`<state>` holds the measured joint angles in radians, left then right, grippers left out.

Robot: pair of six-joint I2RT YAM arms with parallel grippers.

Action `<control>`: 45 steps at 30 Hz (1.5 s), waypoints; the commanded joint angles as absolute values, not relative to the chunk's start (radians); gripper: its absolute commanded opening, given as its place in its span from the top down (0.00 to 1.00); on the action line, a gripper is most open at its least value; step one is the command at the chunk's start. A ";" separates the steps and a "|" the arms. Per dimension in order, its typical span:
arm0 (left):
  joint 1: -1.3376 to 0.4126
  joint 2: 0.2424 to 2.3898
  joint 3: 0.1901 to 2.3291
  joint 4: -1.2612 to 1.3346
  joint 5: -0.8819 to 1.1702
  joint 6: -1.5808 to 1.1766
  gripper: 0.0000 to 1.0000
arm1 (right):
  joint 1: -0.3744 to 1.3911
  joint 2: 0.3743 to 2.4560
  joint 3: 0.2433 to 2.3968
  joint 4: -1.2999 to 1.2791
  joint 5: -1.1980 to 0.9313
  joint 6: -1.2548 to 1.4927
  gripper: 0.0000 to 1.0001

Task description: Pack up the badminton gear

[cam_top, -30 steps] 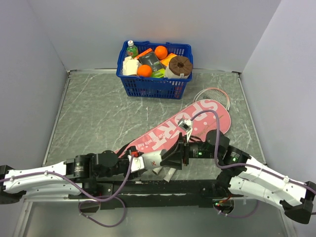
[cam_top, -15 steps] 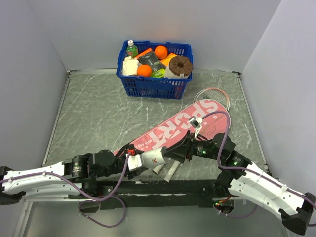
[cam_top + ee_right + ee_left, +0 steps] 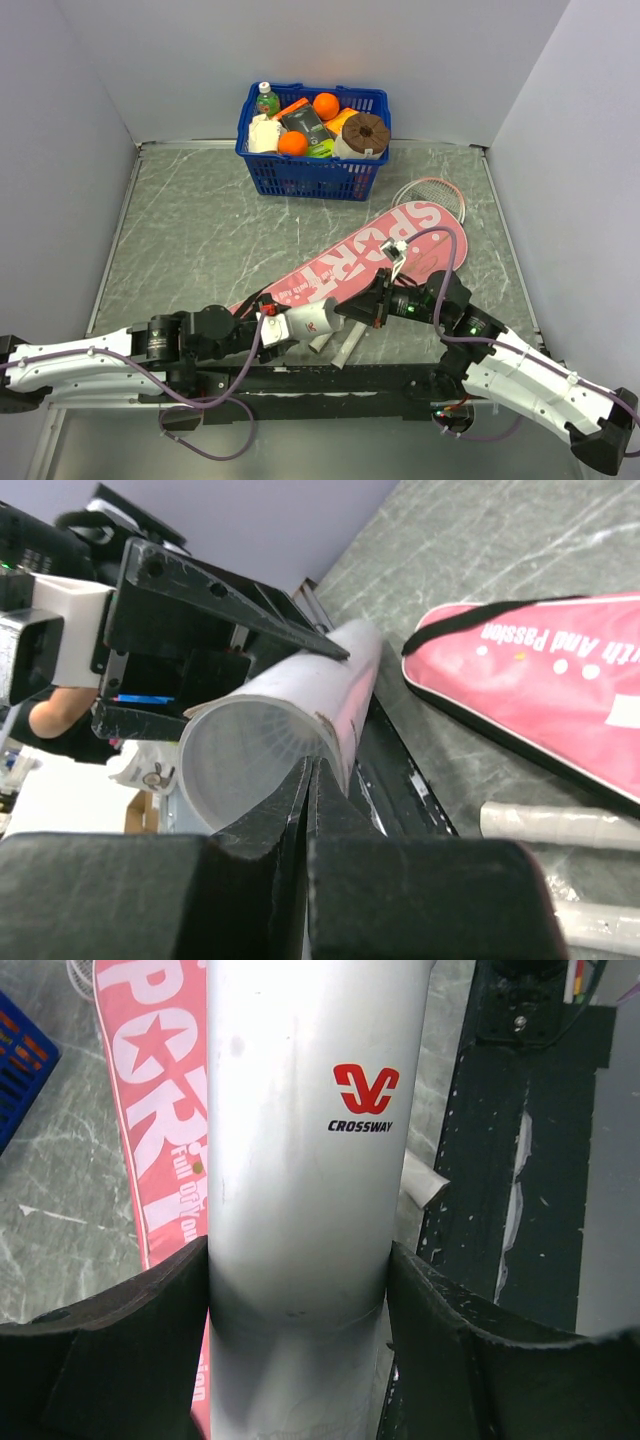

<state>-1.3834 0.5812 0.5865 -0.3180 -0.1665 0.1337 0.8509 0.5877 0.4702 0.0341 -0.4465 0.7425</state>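
The racket head [image 3: 432, 190] shows only at the far right; the rest lies hidden under the pink cover [image 3: 385, 255]. A ribbed shape [image 3: 262, 748] inside the white tube [image 3: 318, 320] is too faint to name. The tube sits over the bench's [image 3: 200, 230] near edge, its long axis running left to right and its open mouth facing right. The left gripper [image 3: 297, 1260] jaws grasp the tube. The right gripper [image 3: 310, 775] jaws are clenched at the mouth's rim; I cannot tell whether they pinch it.

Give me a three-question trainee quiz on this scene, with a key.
1. True or false: the left hand grips the white tube.
2. The big word on the pink cover is: A) SPORT B) TENNIS C) RACKET
3. Fill in: the right hand is ___ (open or shut).
Key: 1 true; 2 A; 3 shut.
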 commanded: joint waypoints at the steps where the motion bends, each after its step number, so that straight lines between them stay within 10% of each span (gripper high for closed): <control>1: -1.388 0.598 0.635 -0.163 -0.274 0.107 0.99 | 0.902 0.597 0.437 -0.037 -0.471 0.727 1.00; 30: -1.388 0.607 0.646 -0.164 -0.362 0.098 0.99 | 1.103 0.742 0.535 0.005 -0.450 0.698 1.00; 45: -1.171 0.771 0.739 -0.189 -0.560 0.146 0.99 | 1.097 0.611 0.917 -0.761 0.457 0.672 1.00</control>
